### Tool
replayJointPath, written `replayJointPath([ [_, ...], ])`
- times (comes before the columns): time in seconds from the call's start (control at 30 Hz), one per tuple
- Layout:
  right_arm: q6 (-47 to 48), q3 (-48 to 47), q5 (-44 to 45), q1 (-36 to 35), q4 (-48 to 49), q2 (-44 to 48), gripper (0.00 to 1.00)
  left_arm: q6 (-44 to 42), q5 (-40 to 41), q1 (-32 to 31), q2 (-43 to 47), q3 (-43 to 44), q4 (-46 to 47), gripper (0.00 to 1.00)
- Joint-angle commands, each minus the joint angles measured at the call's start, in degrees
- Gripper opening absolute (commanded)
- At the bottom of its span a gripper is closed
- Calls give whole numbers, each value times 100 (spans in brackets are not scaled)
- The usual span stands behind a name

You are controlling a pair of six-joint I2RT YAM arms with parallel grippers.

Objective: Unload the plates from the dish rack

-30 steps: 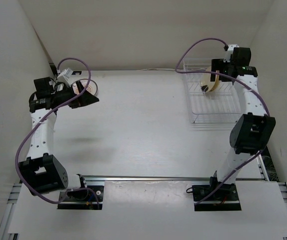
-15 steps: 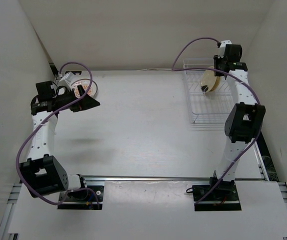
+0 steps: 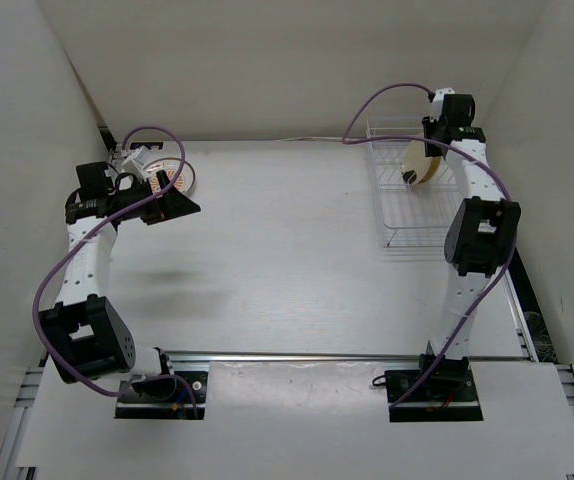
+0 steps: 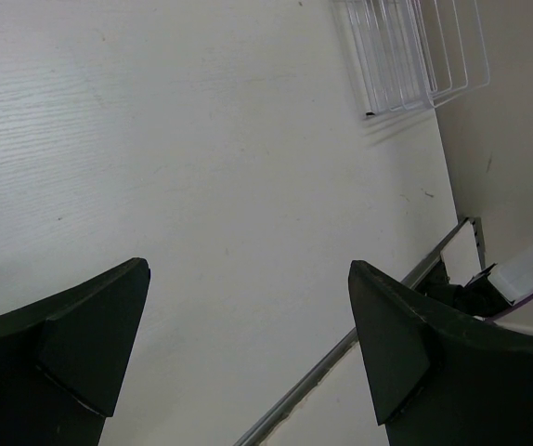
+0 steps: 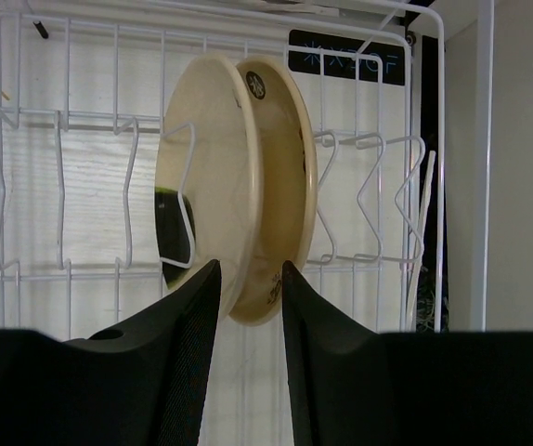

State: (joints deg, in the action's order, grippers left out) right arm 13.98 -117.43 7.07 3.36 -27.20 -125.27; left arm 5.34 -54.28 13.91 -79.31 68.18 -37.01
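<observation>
My left gripper (image 4: 248, 279) is hanging with its jaws spread wide and nothing between them. Only bare table is showing ahead of them, and the dish rack (image 4: 406, 56) is sitting well apart, far ahead and to the right. A white plate with an orange sunburst (image 3: 175, 175) is lying flat on the table near this gripper. My right gripper (image 5: 251, 269) is the one at the rack: its jaws are part open and closing toward the near rim of the tan plate (image 5: 248, 167), with nothing gripped yet. The plate is standing on edge straight ahead of them, between the wire dividers, so I am judging the way out to be straight back, in the plate's own plane.
</observation>
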Motion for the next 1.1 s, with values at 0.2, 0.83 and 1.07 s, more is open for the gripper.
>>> replayJointPath([
  [0.2,0,-597,-4,7,242,-418,37,-104,32,15,-23,37,98,100],
  [0.83,-18,-1028,1049,-511,645,230,0,-209,190,15,-24,37,98,100],
  [1.07,52,-537,2264,-854,945,1355,0,-262,312,15,310,-139,98,100],
])
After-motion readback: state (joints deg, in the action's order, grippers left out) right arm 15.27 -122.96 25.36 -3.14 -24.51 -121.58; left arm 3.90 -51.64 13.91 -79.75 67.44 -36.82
